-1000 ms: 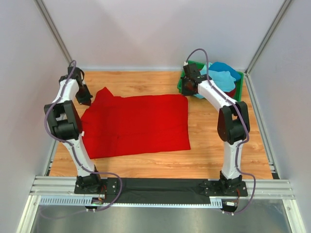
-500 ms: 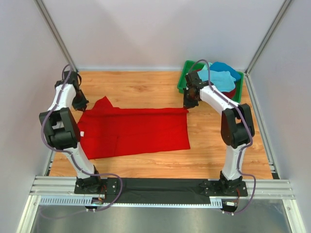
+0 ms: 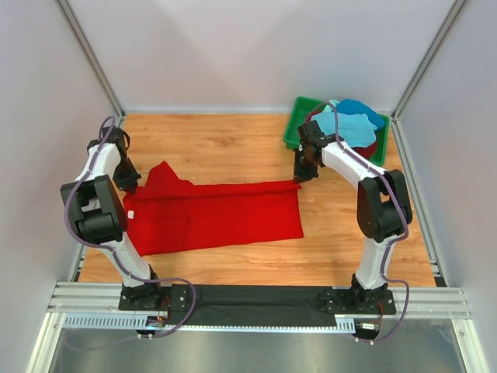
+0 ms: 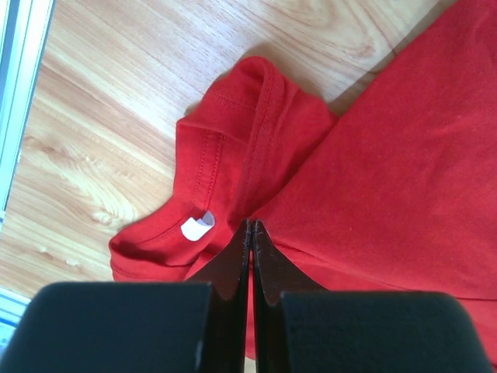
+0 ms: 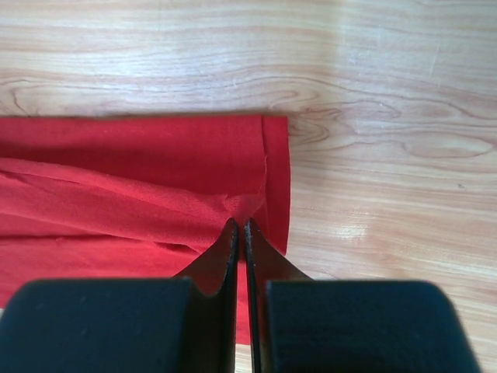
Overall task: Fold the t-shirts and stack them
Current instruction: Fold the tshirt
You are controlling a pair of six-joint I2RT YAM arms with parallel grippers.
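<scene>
The bright red t-shirt (image 3: 213, 217) lies across the wooden table, its far edge lifted and folding toward the near edge. My left gripper (image 3: 129, 183) is shut on the shirt's far left part near the collar (image 4: 225, 132), by the white label (image 4: 196, 226). My right gripper (image 3: 301, 176) is shut on the shirt's far right corner (image 5: 260, 198). Turquoise (image 3: 345, 127), blue (image 3: 365, 110) and dark red (image 3: 371, 148) shirts lie in the green bin (image 3: 295, 124) at the back right.
The green bin stands just behind my right gripper. Grey walls and metal frame posts (image 3: 89, 58) close in the table on three sides. A black strip and rail (image 3: 256, 299) run along the near edge.
Both grippers have moved toward the near edge, each holding the shirt's far edge. The shirt's visible depth has shrunk as its back part folds over.
</scene>
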